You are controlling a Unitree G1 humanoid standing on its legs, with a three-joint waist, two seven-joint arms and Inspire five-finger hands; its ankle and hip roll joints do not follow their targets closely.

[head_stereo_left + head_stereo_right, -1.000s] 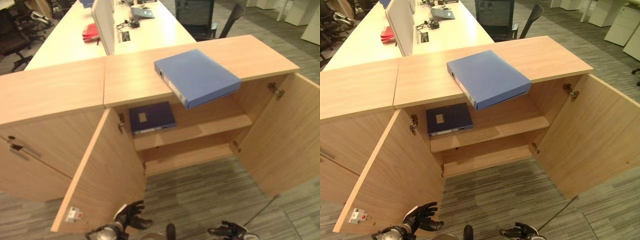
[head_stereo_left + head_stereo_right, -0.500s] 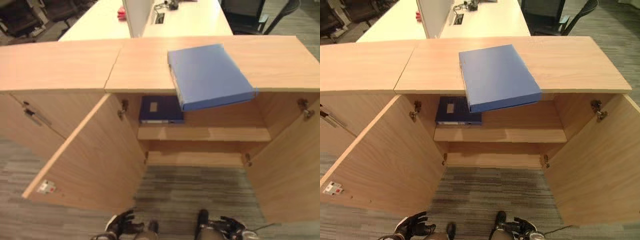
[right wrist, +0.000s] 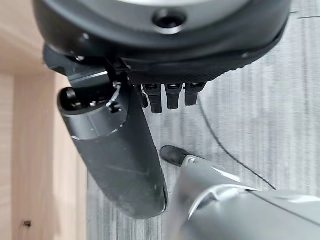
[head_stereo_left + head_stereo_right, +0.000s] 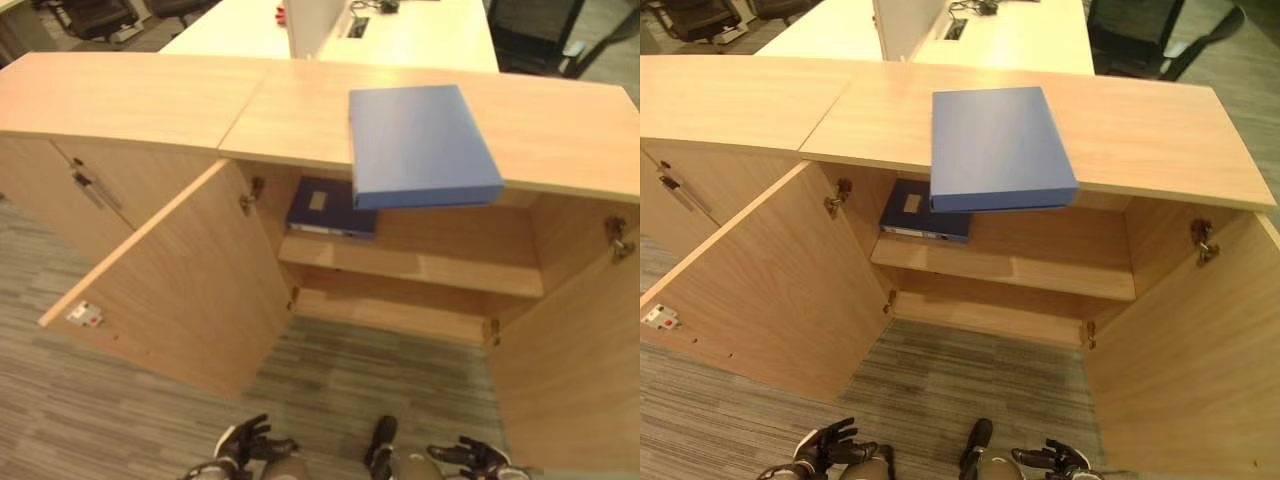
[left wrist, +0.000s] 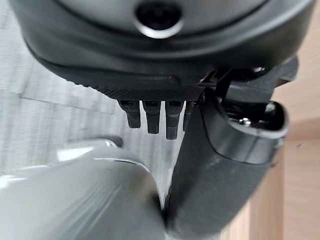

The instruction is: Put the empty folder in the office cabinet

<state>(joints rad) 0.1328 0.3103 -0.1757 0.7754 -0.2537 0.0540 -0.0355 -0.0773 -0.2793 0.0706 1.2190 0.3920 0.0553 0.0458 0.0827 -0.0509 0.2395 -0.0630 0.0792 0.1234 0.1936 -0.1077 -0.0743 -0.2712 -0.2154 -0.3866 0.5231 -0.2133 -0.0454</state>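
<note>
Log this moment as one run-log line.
light blue folder: on wooden cabinet top, overhanging | doors: open | dark blue folder: upper shelf | left hand, right hand: low, open, empty

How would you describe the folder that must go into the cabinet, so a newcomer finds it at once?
Look at the long light-wood cabinet with both doors open. On its top lies a flat medium-blue box folder, its near edge hanging over the opening. The other folder, a dark navy one, lies inside on the upper shelf.

Left robot hand point(image 5: 220, 165) dark, ribbed fingers; right robot hand point(image 3: 120, 150) glossy black.
</note>
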